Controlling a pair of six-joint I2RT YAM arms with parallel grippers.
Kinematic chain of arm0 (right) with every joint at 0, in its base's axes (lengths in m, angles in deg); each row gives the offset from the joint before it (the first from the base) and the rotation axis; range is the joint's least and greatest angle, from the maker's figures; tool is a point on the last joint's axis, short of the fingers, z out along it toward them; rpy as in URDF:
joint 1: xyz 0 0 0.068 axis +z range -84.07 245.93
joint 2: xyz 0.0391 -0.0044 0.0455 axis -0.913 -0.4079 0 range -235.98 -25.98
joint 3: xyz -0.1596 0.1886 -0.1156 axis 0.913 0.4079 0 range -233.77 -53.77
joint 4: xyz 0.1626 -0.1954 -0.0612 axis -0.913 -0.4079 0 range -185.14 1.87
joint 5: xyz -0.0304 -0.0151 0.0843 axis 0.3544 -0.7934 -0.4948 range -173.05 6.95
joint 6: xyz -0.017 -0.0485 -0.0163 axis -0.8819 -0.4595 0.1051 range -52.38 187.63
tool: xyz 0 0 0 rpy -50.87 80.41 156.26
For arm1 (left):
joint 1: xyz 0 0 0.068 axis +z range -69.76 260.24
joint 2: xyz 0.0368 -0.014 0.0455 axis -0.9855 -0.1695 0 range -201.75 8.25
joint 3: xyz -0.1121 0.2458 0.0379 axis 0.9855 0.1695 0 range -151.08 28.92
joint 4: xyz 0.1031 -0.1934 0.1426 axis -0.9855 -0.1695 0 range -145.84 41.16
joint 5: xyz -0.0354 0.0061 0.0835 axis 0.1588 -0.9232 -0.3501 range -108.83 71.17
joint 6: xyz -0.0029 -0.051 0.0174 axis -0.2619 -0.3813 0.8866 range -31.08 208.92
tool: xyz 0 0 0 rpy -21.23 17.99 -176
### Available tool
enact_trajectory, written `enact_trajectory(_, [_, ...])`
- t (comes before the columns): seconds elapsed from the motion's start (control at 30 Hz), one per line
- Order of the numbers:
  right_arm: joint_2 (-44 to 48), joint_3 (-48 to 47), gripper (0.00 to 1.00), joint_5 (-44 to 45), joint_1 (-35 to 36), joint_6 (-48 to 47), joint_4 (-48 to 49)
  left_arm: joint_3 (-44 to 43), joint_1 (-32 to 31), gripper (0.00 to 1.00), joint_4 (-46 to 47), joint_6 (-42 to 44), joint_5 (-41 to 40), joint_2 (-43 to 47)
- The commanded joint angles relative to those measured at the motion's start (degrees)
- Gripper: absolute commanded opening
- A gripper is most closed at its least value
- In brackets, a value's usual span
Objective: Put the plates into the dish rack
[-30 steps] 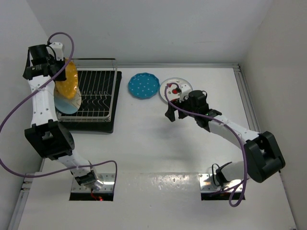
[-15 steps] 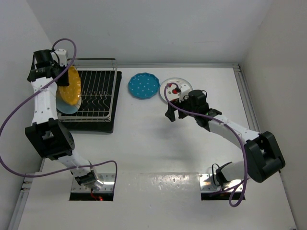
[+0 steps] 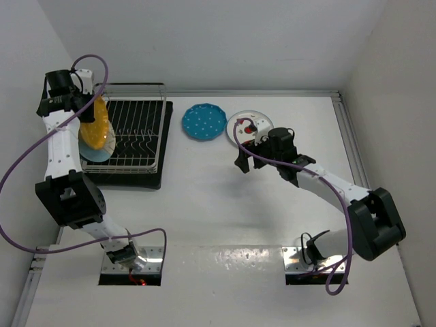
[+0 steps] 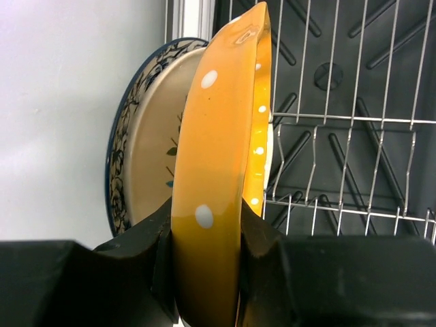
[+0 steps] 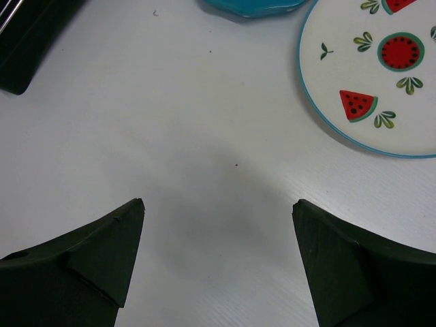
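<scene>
Clamping yellow plate (image 4: 218, 170) edgewise, raised left end effector (image 4: 204, 235) overhangs dish rack (image 3: 139, 117).

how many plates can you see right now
4. Yellow dotted plate gripped by the left end effector over the dish rack; floral-rimmed plate racked behind it; blue dotted plate and watermelon plate on the table. More may be hidden.

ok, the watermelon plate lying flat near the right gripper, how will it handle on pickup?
Probably rigid and breakable: the watermelon plate looks like glazed ceramic. It lies flat on the table, so its low rim likely gives little to grab; a push may just slide it. The glaze could be slippery.
</scene>
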Motion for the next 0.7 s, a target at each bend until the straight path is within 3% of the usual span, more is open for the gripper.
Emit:
enact_trajectory(0.0, [2.3,-1.0,0.89,-0.2,0.2,-1.4,1.2,-1.3,0.1,0.0,4.9,0.9,-1.2,3.9])
enact_trajectory(0.13, [3.4,-0.1,0.89,0.4,0.2,-2.1,0.5,2.3,0.1,0.0,4.9,0.9,-2.3,5.2])
enact_trajectory(0.33, [4.2,0.3,0.89,0.8,-0.1,-1.8,0.5,6.8,0.6,0.0,4.4,-0.8,2.3,5.2])
enact_trajectory(0.47, [4.4,0.7,0.89,0.5,-0.1,-1.3,0.4,10.3,0.6,0.0,6.7,-1.4,-2.4,5.2])
enact_trajectory(0.6, [4.5,0.8,0.89,0.9,-0.3,-0.5,-0.4,12.0,1.2,0.17,7.3,-2.0,-3.8,5.2])
enact_trajectory(0.67, [4.5,0.9,0.9,1.5,0.1,0.2,-0.6,12.0,1.2,0.3,7.3,-2.0,-2.5,5.2])
